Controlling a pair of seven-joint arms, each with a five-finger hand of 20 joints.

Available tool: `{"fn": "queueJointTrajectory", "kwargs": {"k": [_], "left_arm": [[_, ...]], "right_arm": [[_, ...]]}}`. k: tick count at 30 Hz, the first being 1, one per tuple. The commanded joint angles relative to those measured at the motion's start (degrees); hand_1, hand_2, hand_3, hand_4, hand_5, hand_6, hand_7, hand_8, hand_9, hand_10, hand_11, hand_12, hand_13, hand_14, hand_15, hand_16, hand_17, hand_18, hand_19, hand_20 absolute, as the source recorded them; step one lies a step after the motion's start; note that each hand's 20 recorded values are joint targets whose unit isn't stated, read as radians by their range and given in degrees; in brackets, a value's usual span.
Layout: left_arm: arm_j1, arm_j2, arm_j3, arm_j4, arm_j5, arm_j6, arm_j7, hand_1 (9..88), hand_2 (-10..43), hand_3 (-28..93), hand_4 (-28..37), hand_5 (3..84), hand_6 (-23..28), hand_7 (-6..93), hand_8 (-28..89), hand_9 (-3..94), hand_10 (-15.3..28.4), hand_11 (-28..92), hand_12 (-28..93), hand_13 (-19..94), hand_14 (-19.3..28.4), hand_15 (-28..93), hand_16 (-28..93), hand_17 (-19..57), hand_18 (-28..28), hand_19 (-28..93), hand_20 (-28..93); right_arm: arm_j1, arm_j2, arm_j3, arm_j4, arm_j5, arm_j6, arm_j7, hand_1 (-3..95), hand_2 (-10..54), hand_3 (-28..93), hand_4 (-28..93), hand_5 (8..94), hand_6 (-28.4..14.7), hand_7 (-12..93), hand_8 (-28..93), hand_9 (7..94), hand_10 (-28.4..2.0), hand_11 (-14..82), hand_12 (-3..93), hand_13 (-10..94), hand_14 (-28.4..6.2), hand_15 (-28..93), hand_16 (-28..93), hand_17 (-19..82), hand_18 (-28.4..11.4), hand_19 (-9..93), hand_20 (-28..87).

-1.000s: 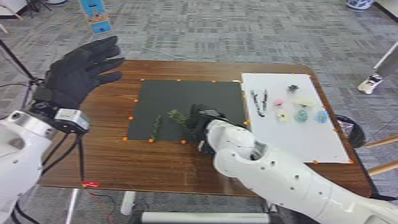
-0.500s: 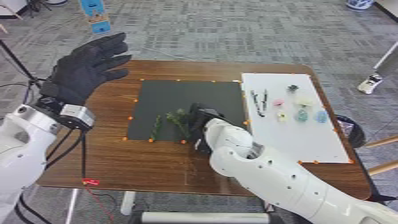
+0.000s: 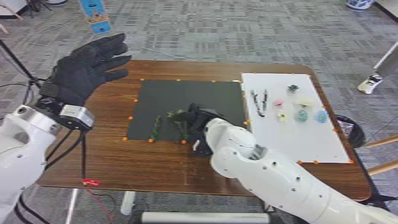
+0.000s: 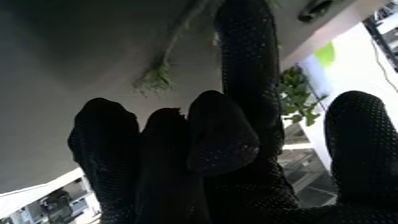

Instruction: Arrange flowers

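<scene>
Brown wooden tabletop, matt black mat, glossy white arm

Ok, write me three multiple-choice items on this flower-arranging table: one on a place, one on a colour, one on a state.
1. Where does the white rectangular sheet lie on the brown wooden table?
A) Left of the square mat
B) Right of the mat
C) On top of the mat

2. What colour is the mat under the leafy green stem?
A) Black
B) Red
C) Yellow

3. How is the black-gloved left hand?
A) Clenched in a fist
B) Gripping scissors
C) Raised, fingers extended

Key:
1 B: the sheet is on the mat's right side in the head view.
2 A: the stem lies on a dark, black surface.
3 C: its fingers point up and away, holding nothing.
</scene>
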State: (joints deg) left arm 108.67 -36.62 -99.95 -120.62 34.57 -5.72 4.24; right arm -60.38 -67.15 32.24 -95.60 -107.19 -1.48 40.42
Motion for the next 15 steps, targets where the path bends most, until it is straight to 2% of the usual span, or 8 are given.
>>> {"fn": "queueJointTrajectory", "kwargs": {"k": [1, 4, 5, 6, 7, 11, 13, 15], "left_arm": [[1.9, -0.58, -1.85, -0.49, -0.29, -0.49, -0.01, 22.4, -7.9, 68, -28.3, 26.8, 2.1, 15.6, -8, 23.7, 10.8, 13, 16, 19, 13.1, 17, 4, -12.0, 21.9, 41, 8], [2.6, -1.40, -2.23, -0.56, -0.24, -0.45, -0.10, 22.3, -8.0, 68, -28.3, 26.7, 2.1, 15.7, -8, 23.6, 10.8, 13, 16, 19, 13.1, 17, 4, -12.0, 21.9, 41, 8], [2.9, -1.69, -2.29, -0.66, -0.15, -0.13, 0.22, 22.3, -7.9, 68, -28.3, 26.7, 2.1, 15.8, -8, 23.6, 10.8, 13, 16, 19, 13.1, 17, 4, -12.0, 21.9, 41, 8], [3.0, -2.03, -2.38, -0.61, 0.03, -0.19, -0.15, 22.3, -8.0, 68, -28.3, 26.7, 2.1, 15.8, -8, 23.6, 10.8, 13, 16, 19, 13.1, 17, 4, -12.0, 21.9, 41, 8], [3.7, -2.43, -3.03, -0.79, 0.30, -0.25, -0.12, 22.3, -8.0, 68, -28.3, 26.7, 2.1, 15.8, -8, 23.6, 10.9, 13, 16, 19, 13.1, 17, 4, -12.0, 21.9, 41, 8], [8.0, -5.19, -5.99, -2.22, 1.81, 1.64, 0.84, 22.1, -8.1, 68, -28.3, 26.7, 2.1, 15.9, -8, 23.6, 10.8, 13, 16, 19, 13.2, 17, 4, -12.0, 21.8, 41, 8], [9.8, -6.49, -6.96, -2.71, 1.62, 2.24, 0.94, 22.2, -8.1, 68, -28.3, 26.8, 2.0, 16.1, -8, 23.6, 10.8, 13, 16, 19, 13.1, 17, 4, -12.0, 21.8, 41, 8], [11.9, -7.88, -8.09, -3.35, 1.86, 2.48, 0.97, 22.2, -8.1, 68, -28.3, 26.7, 2.1, 16.1, -8, 23.6, 10.8, 13, 16, 19, 13.1, 17, 4, -12.0, 21.8, 41, 8]], "right_arm": [[-3.2, 1.7, 5.1, -6.2, 3.4, -4.1, -2.1, 9.2, 12.6, 70, -25, 87.2, 0.1, 36, -6, 87.9, -8.7, 64.3, 49.5, 88, -6.6, 89, 44, 58, -23.1, 93, 69], [-6.1, 4.0, 7.7, -9.2, 4.6, -3.8, -4.1, 9.4, 13.0, 70, -25, 86.6, -0.3, 36, -6, 87.5, -8.8, 63.7, 49.5, 87, -6.8, 88, 44, 57, -23.5, 93, 69], [-6.9, 5.6, 8.0, -10.4, 3.8, -1.8, -4.1, 9.7, 13.1, 70, -25, 85.4, -0.7, 36, -6, 86.7, -9.2, 63.4, 49.5, 86, -7.1, 88, 44, 56, -23.6, 93, 69], [-8.0, 7.2, 8.9, -11.6, 2.7, -0.5, -4.2, 10.3, 13.0, 70, -25, 84.0, -0.9, 35, -6, 85.7, -9.6, 63.2, 49.6, 85, -7.5, 88, 44, 55, -23.7, 93, 68], [-8.8, 9.2, 9.4, -12.6, 1.9, 1.5, -4.5, 11.5, 12.3, 70, -24, 82.5, -1.3, 35, -6, 84.2, -10.4, 62.4, 49.0, 84, -8.1, 87, 44, 53, -23.8, 93, 67], [-12.5, 15.8, 13.2, -15.1, -0.7, 10.9, -4.0, 15.5, 8.6, 71, -22, 75.4, -3.4, 30, -7, 77.4, -13.6, 57.7, 44.8, 77, -9.6, 84, 42, 45, -23.7, 93, 61], [-13.8, 19.2, 14.9, -15.4, -3.8, 14.6, -2.9, 18.3, 5.8, 71, -22, 72.0, -3.8, 31, -6, 77.1, -13.4, 48.9, 38.1, 74, -9.8, 83, 41, 42, -23.5, 93, 57], [-14.1, 22.7, 15.7, -14.8, -8.2, 17.3, -1.0, 20.7, 1.5, 72, -23, 69.1, -4.2, 31, -7, 76.2, -13.0, 44.3, 34.9, 72, -10.0, 82, 39, 40, -23.2, 93, 53]]}}
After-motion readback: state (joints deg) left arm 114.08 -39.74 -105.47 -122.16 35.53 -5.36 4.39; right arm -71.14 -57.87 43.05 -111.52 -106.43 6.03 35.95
